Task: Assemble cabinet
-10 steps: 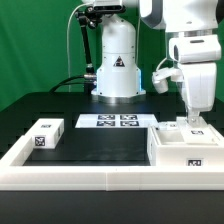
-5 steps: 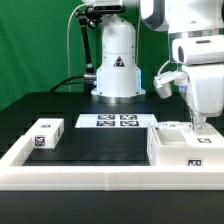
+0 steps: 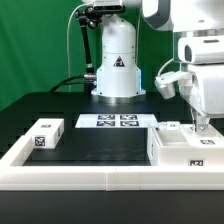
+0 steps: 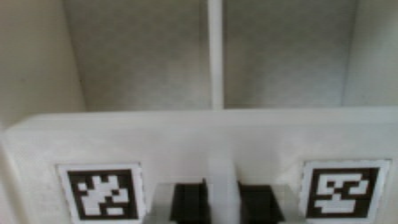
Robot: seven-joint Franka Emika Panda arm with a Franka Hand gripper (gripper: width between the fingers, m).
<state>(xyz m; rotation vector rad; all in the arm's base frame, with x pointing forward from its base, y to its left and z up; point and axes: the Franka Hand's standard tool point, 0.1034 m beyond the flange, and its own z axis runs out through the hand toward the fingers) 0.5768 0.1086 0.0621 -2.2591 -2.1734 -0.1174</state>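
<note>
Catches the pincer (image 3: 203,124) low over the far right part of the cabinet body (image 3: 186,148), at the exterior view's right and hard against the desk's long white rim (image 3: 100,178). Shows, from the wrist, two dark fingers (image 4: 189,203) set close together with only a pale sliver between, close to a wall of the body bearing two marker tags; cannot tell whether closed on a thin wall, closed on nothing or slightly parted. Places the smaller cabinet block (image 3: 42,136) well apart, at the exterior view's left, also near the rim, with the marker board (image 3: 117,121) lying flat between and farther back on the black desk (image 3: 100,148). Points to risk, as a judgement: a grip taken off-centre on a slim wall, likely to let the body twist or slip on lifting; a sideways pull, likely to jam the body against the rim; a low sweep leftwards, likely to clip the marker board. Leaves generous open room across the middle of the desk between body and block; offers almost none on the near and right sides, with rim and body touching or nearly so. Calls for a straight rise before any travel.
</note>
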